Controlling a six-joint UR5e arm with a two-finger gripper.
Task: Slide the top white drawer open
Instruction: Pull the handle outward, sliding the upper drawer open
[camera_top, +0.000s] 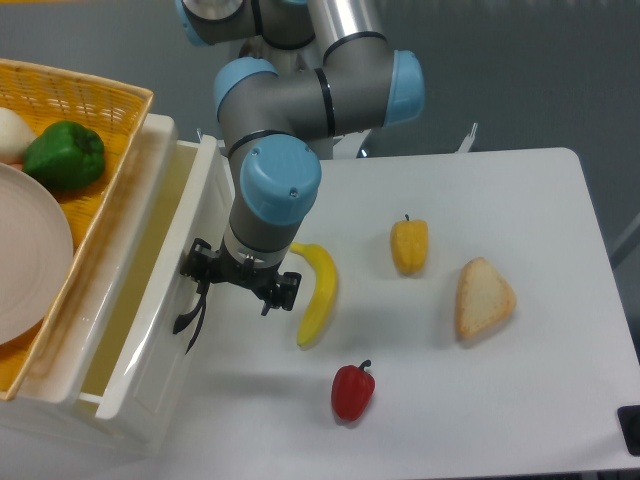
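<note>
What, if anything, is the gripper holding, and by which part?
The gripper holds nothing; it is open, at the top white drawer's curved black handle.

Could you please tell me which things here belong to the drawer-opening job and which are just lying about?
In the job: top white drawer, its black handle, gripper.

Lying about: banana, yellow pepper, red pepper, bread slice, basket, green pepper, plate.
</note>
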